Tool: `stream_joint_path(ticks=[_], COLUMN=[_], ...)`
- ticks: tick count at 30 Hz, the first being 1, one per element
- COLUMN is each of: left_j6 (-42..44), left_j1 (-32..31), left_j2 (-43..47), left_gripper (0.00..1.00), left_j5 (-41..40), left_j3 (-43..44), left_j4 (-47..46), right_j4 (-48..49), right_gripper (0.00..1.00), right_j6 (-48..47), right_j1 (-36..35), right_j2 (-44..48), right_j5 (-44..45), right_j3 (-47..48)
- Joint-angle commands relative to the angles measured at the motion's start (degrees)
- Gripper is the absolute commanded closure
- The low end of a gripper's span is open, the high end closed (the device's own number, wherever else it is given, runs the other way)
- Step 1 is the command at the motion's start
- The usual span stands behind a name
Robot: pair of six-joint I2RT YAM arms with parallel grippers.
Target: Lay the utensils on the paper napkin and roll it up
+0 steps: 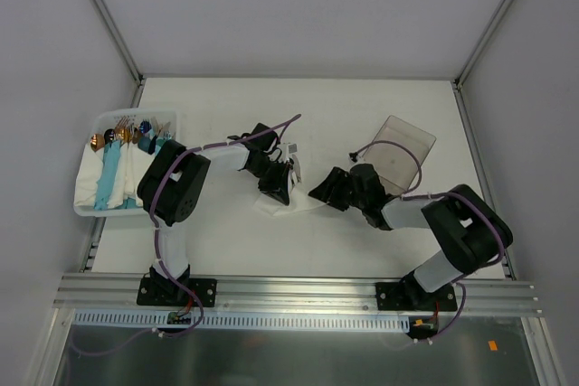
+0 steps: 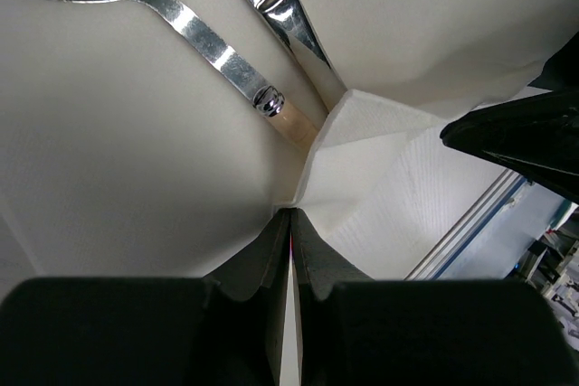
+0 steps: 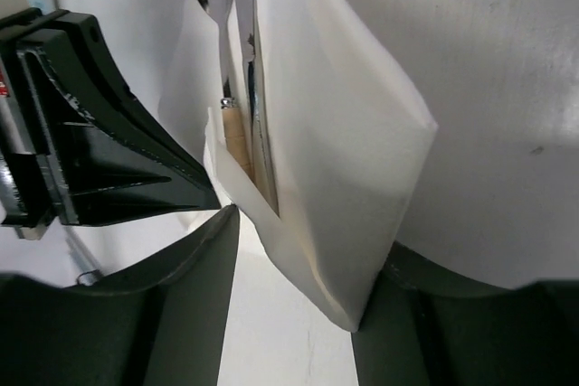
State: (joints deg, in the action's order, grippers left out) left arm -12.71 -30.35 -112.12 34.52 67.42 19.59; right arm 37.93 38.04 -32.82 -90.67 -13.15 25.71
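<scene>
White paper napkin lies mid-table, utensils inside its fold. Left gripper, reaching toward 2 o'clock, pinches its edge. Right gripper, reaching toward 10 o'clock, straddles it, jaws apart.

The slim shiny metal utensils are cut off by the left wrist view's upper edge, and their handle ends are buried under a fold of the thin white paper napkin. In the right wrist view only slivers are exposed between paper layers. From above they are partly hidden, the napkin being largely covered by the black left gripper and black right gripper. The contents of the white plastic bin are rolled white and teal napkins with utensil heads poking out.
</scene>
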Motion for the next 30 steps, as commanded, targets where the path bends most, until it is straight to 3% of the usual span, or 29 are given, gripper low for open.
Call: stream_joint_path(ticks=[1, 12, 23, 30], left_j6=[1.11, 1.02, 0.93, 0.84], left_j1=[0.55, 0.55, 0.64, 0.64], left_j2=[-2.14, -2.49, -2.76, -2.84], left_gripper=[0.94, 0.94, 0.94, 0.94], left_j5=[-4.64, -4.55, -4.64, -4.73], left_j3=[-0.18, -0.09, 0.08, -0.09], left_j4=[1.06, 1.15, 1.15, 1.24], right_j4=[-21.73, -34.24, -41.35, -45.31], right_gripper=[0.49, 0.61, 0.59, 0.58], right_j6=[-6.65, -15.27, -22.57, -20.91], right_j1=[-1.98, -10.15, -20.35, -21.5], right_j2=[2.15, 3.22, 2.26, 2.69], right_j5=[11.37, 26.84, 36.79, 37.93], right_j3=[0.65, 8.65, 16.12, 20.34])
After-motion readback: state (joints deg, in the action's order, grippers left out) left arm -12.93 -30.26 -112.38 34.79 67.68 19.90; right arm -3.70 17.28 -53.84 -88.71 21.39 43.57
